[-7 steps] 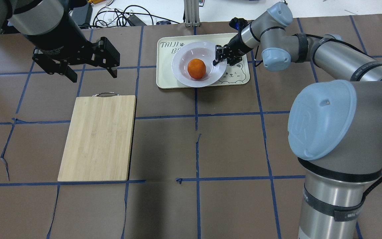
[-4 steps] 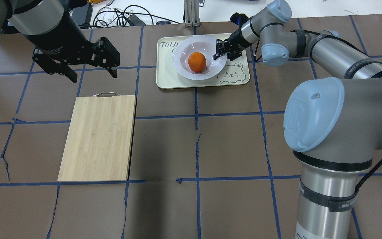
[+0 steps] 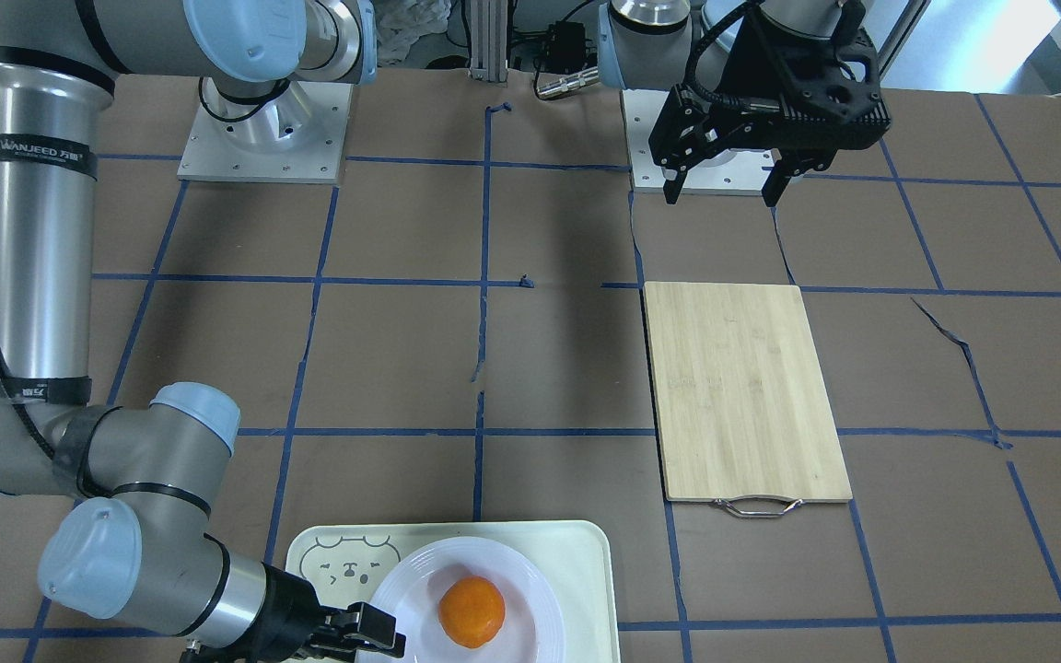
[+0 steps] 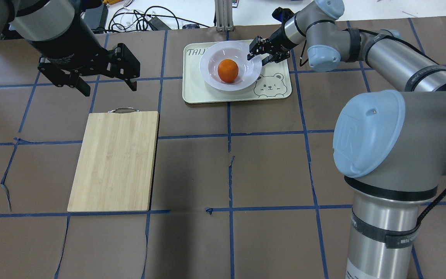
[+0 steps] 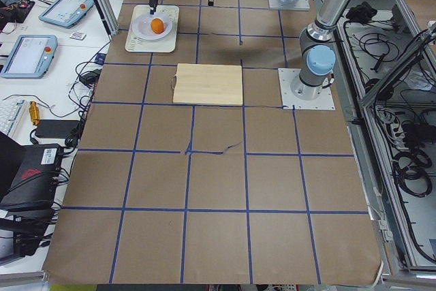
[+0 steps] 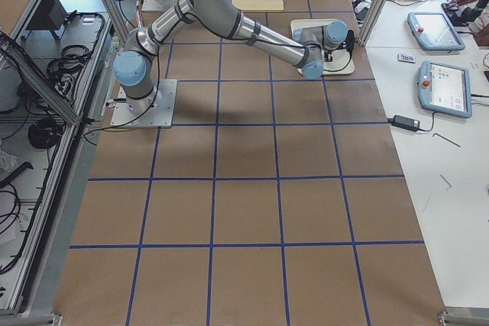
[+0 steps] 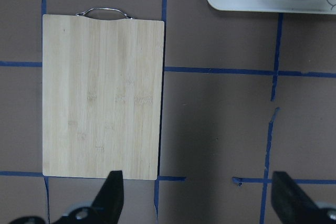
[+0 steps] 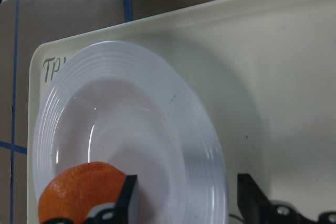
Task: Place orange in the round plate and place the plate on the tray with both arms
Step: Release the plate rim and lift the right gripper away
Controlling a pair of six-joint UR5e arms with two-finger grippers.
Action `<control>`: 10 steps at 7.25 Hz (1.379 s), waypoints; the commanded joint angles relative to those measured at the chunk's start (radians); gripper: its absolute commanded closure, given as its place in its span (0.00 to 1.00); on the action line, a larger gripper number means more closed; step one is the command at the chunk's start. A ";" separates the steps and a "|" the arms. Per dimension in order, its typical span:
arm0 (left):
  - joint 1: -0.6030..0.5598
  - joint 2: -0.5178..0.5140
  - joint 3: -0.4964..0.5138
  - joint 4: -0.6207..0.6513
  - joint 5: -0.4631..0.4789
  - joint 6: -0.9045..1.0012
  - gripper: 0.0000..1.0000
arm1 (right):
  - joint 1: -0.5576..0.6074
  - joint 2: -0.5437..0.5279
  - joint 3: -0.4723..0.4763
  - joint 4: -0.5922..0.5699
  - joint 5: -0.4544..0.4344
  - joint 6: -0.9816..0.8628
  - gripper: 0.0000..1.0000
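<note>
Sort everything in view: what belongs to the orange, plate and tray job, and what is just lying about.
Job: orange, round plate, tray, left gripper, right gripper.
Lying about: bamboo cutting board, cables beyond the table, tablets on the side desk.

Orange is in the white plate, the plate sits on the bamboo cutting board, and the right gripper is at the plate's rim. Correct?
No: the round plate holding the orange sits on the tray, not the cutting board, as the overhead exterior view shows. The right gripper is at the plate's rim.
</note>
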 commanded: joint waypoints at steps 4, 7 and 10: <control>0.000 0.000 -0.001 0.000 0.000 0.000 0.00 | -0.001 -0.365 0.075 0.492 -0.342 0.000 0.00; 0.000 0.000 -0.001 0.000 0.000 0.000 0.00 | 0.009 -0.646 0.338 0.526 -0.487 -0.006 0.00; 0.000 -0.002 -0.001 0.000 -0.003 -0.002 0.00 | 0.008 -0.839 0.460 0.636 -0.536 -0.015 0.00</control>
